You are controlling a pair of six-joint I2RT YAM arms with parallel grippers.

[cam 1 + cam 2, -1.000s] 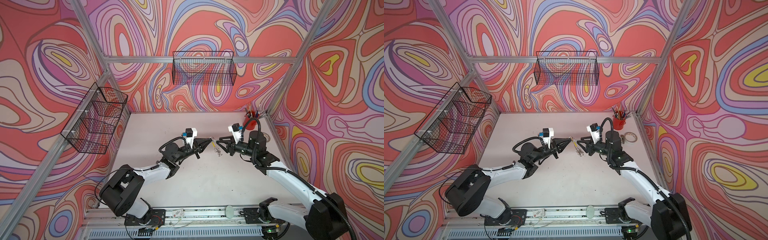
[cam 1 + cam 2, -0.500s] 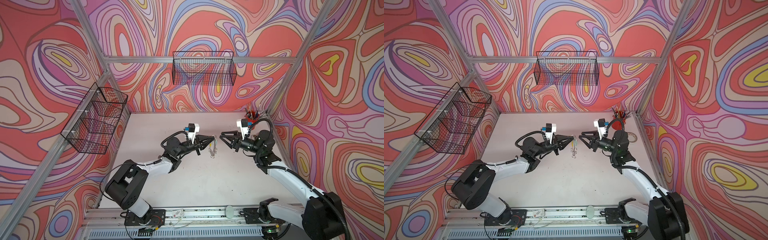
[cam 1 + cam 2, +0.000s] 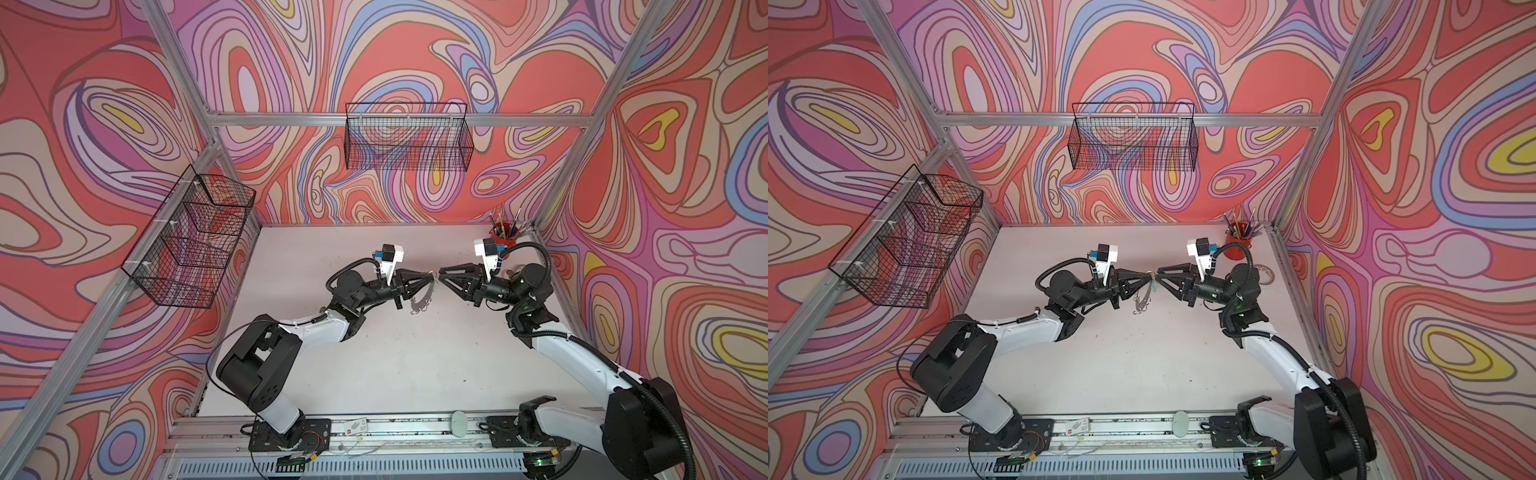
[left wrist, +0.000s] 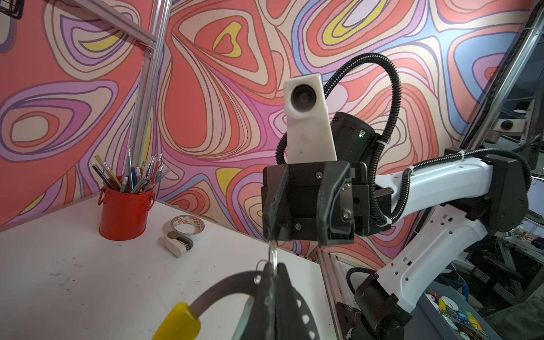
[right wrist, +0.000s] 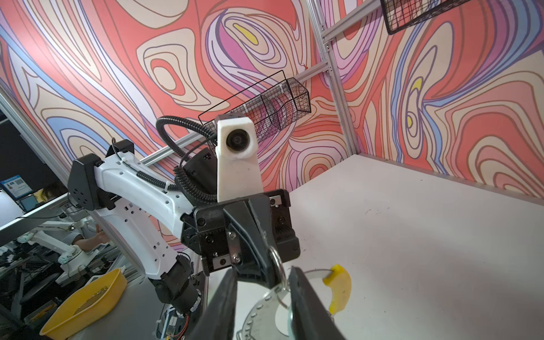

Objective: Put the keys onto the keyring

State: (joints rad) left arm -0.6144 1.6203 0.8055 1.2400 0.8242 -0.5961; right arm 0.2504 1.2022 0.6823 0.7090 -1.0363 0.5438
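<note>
The keyring (image 3: 422,300) hangs in the air above the middle of the white table (image 3: 415,374) in both top views, dangling from the tip of the left gripper (image 3: 428,276). The right gripper (image 3: 443,277) meets it tip to tip from the opposite side. A top view shows the same pairing, with the keyring (image 3: 1142,302) just below the left gripper (image 3: 1147,276) and the right gripper (image 3: 1161,276) facing it. The keys are too small to make out here.

In the left wrist view the left gripper (image 4: 273,269) is clamped tight on the grey band of the keyring (image 4: 223,282), near its yellow sleeve (image 4: 178,322). A wire loop (image 4: 273,254) stands up from the pinch and touches one finger of the right gripper (image 4: 298,232), whose jaws stand apart. A red cup of pens (image 4: 123,212) and a tape roll (image 4: 188,225) sit well behind.

In the right wrist view the right gripper's fingers (image 5: 307,306) flank the left gripper's tip and the wire loop (image 5: 276,260) with a gap between them, clamping nothing. The perforated keyring (image 5: 262,312) and yellow sleeve (image 5: 338,290) lie below.
</note>
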